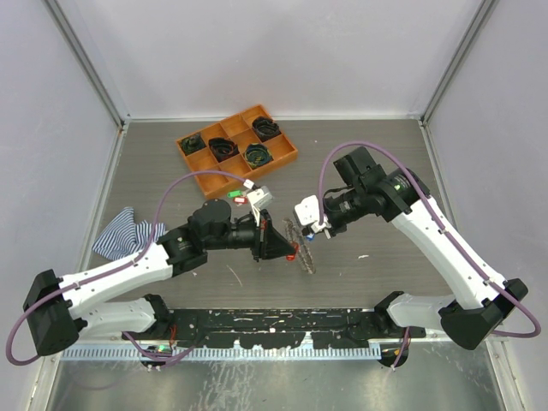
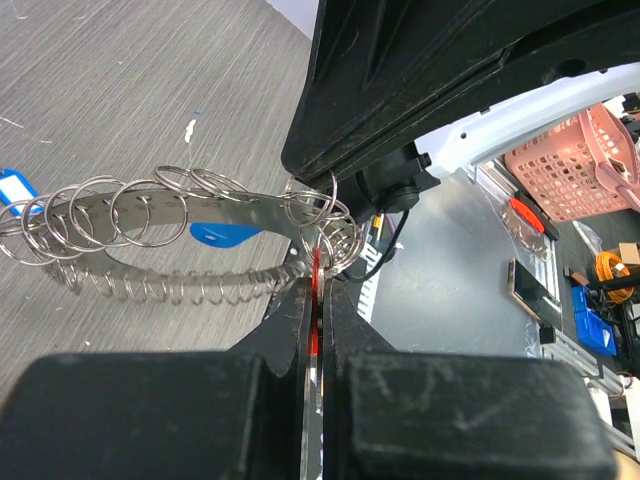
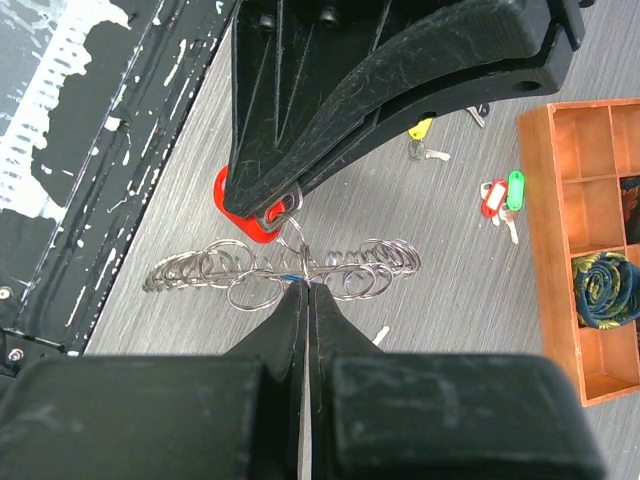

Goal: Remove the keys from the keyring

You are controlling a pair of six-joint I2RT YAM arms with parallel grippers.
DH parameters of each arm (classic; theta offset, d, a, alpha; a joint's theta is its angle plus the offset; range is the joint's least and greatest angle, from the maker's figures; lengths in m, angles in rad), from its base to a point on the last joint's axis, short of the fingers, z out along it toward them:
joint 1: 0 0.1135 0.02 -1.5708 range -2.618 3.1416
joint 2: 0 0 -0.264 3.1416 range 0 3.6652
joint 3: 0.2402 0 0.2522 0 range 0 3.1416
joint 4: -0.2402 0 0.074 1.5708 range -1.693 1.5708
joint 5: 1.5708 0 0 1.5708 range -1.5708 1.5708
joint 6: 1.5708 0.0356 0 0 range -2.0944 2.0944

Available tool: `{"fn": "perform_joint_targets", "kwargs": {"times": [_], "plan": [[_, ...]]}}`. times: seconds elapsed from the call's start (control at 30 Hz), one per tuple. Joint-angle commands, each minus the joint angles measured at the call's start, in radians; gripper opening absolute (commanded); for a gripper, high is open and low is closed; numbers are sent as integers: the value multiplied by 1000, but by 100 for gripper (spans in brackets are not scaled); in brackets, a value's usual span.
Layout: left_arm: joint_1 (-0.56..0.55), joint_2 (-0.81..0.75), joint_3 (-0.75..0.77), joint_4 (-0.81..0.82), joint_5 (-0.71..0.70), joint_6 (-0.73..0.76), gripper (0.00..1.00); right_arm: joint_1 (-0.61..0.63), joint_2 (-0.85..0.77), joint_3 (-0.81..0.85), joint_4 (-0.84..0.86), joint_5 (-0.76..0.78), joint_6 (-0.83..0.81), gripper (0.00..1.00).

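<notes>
The keyring [image 1: 303,247], a metal band strung with many small silver rings [image 2: 150,212], hangs above the table between both grippers. My left gripper [image 1: 289,249] is shut on the red tag [image 2: 316,292] of a key still hooked to the ring [image 3: 240,205]. From the other side, my right gripper [image 3: 308,290] is shut on the ring's band [image 3: 330,268]. A blue tag [image 2: 222,234] shows behind the band. Loose keys lie on the table with a yellow tag [image 3: 421,129], a red tag [image 3: 490,196] and a green tag [image 3: 515,188].
An orange compartment tray [image 1: 195,163] holding black coiled bundles [image 1: 224,147] stands at the back. A blue-striped cloth [image 1: 127,233] lies at the left beside the left arm. The loose tagged keys [image 1: 241,199] rest just behind the left gripper.
</notes>
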Motion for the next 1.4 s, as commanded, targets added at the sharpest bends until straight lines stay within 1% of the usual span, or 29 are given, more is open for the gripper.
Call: {"fn": "perform_joint_targets", "kwargs": {"times": [0.0, 0.2, 0.4, 0.7, 1.07, 1.37], "plan": [[9, -36, 41, -1, -1, 22, 0, 0, -8, 30, 29, -45, 1, 1], [21, -46, 50, 10, 7, -2, 0, 0, -19, 12, 7, -58, -65, 1], [28, -18, 81, 26, 47, -46, 0, 13, -7, 22, 4, -47, -104, 1], [50, -14, 92, 38, 72, -125, 0, 39, -4, 37, 35, 13, -97, 1], [51, -20, 110, -28, 110, -67, 0, 39, -21, 31, 81, 46, -17, 1], [51, 0, 147, -119, 119, -5, 0, 43, -13, 28, 93, 5, 17, 1]]}}
